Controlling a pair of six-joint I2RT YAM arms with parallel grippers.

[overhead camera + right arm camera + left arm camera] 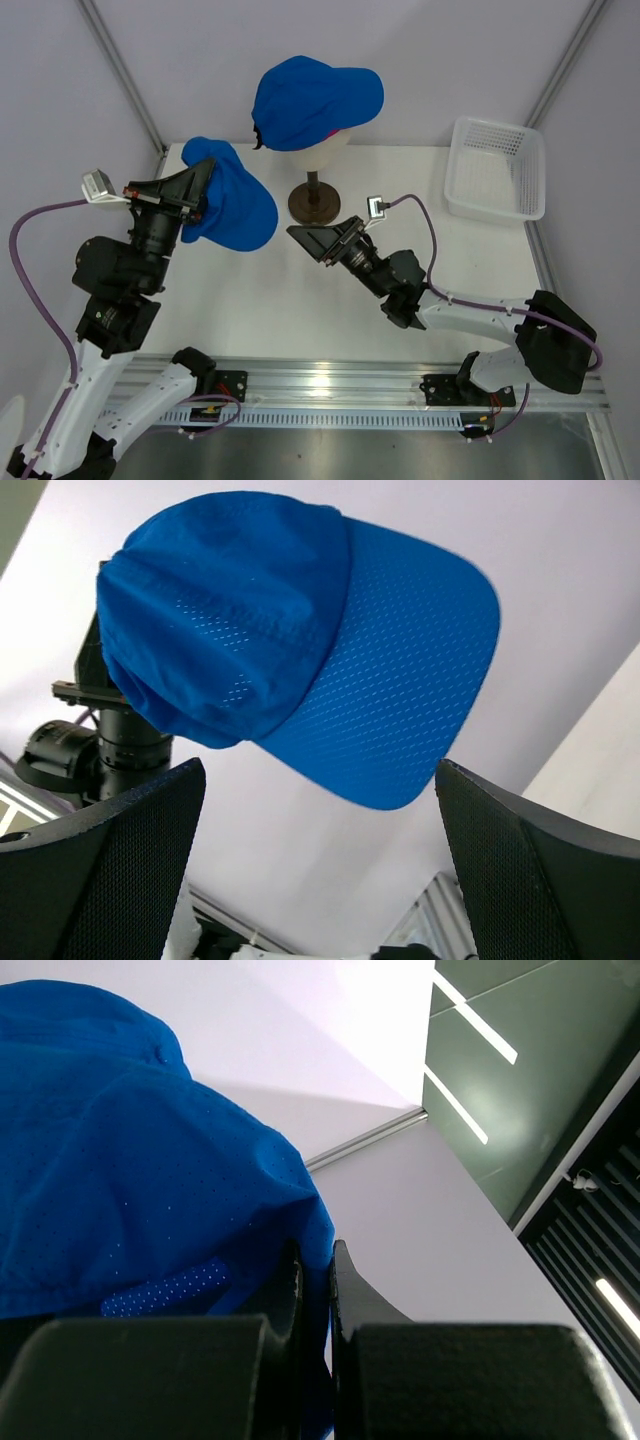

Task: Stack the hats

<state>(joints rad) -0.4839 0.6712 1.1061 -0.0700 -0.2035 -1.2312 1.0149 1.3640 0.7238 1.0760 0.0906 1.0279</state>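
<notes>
Two royal blue hats are in view. One sits on the cream mannequin head at the back, with a sliver of pink showing under its edge. The other blue hat hangs above the table's left side. My left gripper is shut on its fabric edge. My right gripper stands open and holds nothing, just in front of the stand and right of the held hat. In the right wrist view that hat hangs beyond the open fingers, brim toward the camera.
The mannequin head rests on a dark round stand at the table's middle back. A white mesh basket sits at the back right corner. Metal frame posts rise at both back corners.
</notes>
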